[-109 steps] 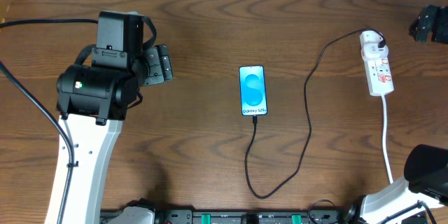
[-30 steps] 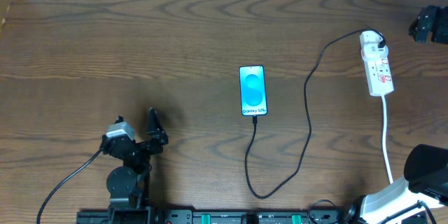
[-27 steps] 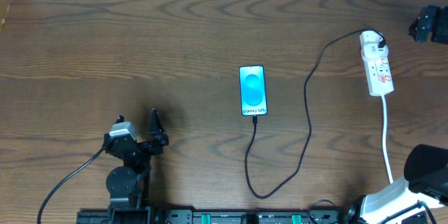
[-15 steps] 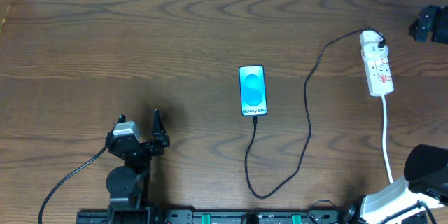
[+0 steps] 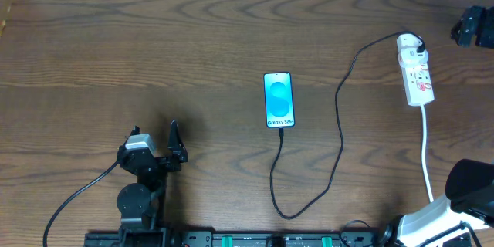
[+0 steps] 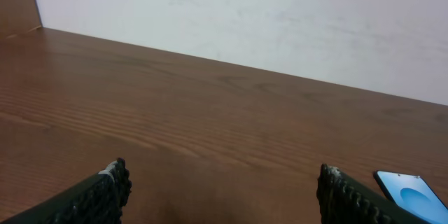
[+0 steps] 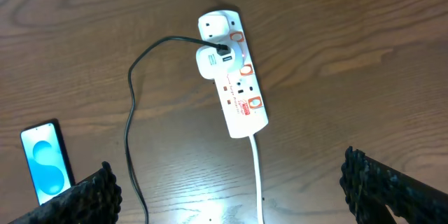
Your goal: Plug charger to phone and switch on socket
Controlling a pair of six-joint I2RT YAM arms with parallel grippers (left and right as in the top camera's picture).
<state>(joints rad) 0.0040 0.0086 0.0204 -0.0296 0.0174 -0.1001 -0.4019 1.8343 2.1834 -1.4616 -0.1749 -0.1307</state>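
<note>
The phone (image 5: 279, 99) lies face up at the table's middle, its blue screen lit; it also shows in the wrist views (image 7: 45, 161) (image 6: 413, 194). The black charger (image 5: 340, 123) runs from the phone's near edge, loops forward, then climbs to the white socket (image 5: 417, 73) at the right. Its white plug head (image 7: 213, 61) sits in the socket (image 7: 238, 91), beside red-ringed switches. My left gripper (image 5: 154, 135) (image 6: 222, 173) is open and empty, low at the front left, far from the phone. My right gripper (image 7: 229, 171) is open and empty, high above the table, to the right of the socket.
The socket's white cord (image 5: 426, 150) trails toward the front right, past the right arm's body (image 5: 469, 189). My right gripper shows at the far right edge. A pale wall (image 6: 280, 21) stands behind the table. The arm bases line the front edge (image 5: 247, 239).
The left arm has drawn back from high over the table's left side to the front edge, then settled with its finger shifting slightly right. Phone, charger and socket have not moved.
</note>
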